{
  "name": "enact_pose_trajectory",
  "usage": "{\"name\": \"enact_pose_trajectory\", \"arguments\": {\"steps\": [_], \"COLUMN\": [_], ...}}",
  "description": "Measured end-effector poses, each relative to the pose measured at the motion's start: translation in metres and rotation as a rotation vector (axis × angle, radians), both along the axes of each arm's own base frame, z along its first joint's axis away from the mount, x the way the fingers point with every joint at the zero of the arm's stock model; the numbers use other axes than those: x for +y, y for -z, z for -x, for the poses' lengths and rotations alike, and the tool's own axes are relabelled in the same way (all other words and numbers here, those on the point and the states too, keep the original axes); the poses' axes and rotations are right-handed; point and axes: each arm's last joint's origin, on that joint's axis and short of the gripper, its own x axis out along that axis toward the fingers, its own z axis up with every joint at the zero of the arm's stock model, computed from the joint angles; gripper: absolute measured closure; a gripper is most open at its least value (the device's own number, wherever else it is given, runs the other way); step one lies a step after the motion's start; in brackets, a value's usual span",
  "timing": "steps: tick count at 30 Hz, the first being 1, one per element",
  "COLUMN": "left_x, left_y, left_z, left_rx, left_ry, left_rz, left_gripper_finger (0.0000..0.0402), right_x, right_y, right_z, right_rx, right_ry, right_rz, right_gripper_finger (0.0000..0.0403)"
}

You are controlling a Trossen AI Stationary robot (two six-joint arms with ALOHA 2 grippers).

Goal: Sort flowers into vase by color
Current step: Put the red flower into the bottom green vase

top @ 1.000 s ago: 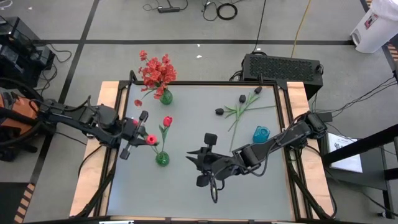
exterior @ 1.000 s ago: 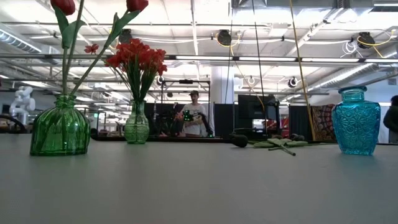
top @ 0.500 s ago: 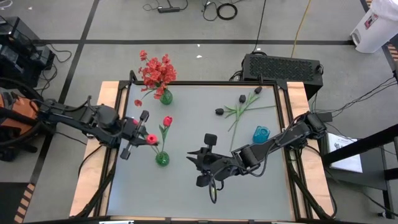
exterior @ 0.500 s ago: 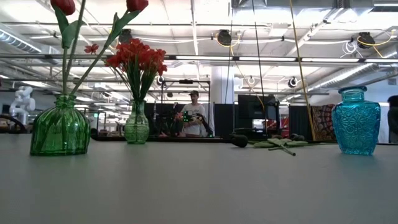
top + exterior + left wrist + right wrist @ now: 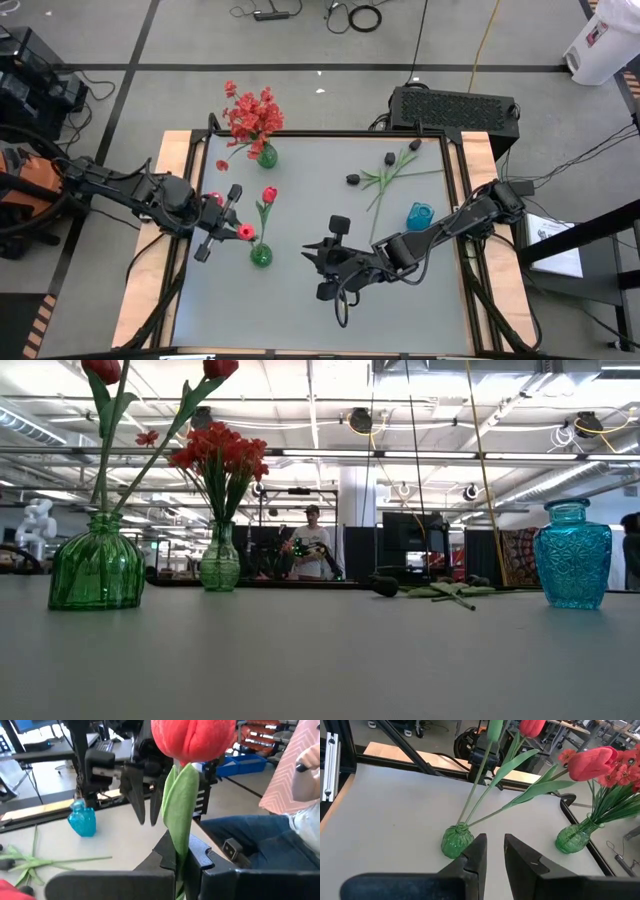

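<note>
A round green vase [image 5: 260,255] stands left of the table's middle and holds three red tulip-like buds on green stems. My left gripper [image 5: 220,220] is shut on one tulip [image 5: 244,232], and the other two tulips lean free toward the far edge. A second green vase [image 5: 266,156] at the far left holds the red blossom sprays [image 5: 250,112]. Black blooms [image 5: 353,179] on green stems lie flat near the far right, beside a blue vase [image 5: 419,214]. My right gripper [image 5: 312,262] hovers open right of the round vase [image 5: 457,841], pointing at it. My left gripper pinches the tulip's stem and leaf [image 5: 181,851] between its two fingers, just below the red bud [image 5: 192,740]. The fingers come level from the table's left, lying across the stem. The stem [image 5: 475,785] slants down and its lower end sits in the round green vase's neck.
The table's near half is bare grey surface [image 5: 320,660]. A black box [image 5: 455,105] sits beyond the far right corner. Wooden rails [image 5: 150,270] run along both sides. A person [image 5: 312,545] stands far behind the table, and another person's legs [image 5: 260,835] show in the left wrist view.
My left gripper has moved a little toward the near edge, carrying the held tulip's bud closer to the round green vase. The stem's lower end has stayed in the vase. My right gripper has kept still.
</note>
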Motion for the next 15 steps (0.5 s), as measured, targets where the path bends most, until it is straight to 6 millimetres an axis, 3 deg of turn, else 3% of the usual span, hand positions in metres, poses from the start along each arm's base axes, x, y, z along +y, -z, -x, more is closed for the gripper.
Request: {"name": "enact_pose_trajectory", "arguments": {"steps": [5,15], "left_x": [-0.0009,-0.001], "left_y": [0.0104,0.012], "left_z": [-0.0034,-0.0041], "left_rx": [-0.011,-0.02], "left_ry": [-0.002,0.0], "left_rz": [0.002,-0.021], "left_gripper_finger": [0.0394,0.0389], "right_x": [0.0003,0.0003], "right_y": [0.0,0.0002], "right_z": [0.0001,0.0002], "right_rx": [0.0,0.002], "right_ry": [0.0,-0.002], "right_rz": [-0.002,-0.001], "right_gripper_finger": [0.0344,0.0344]}}
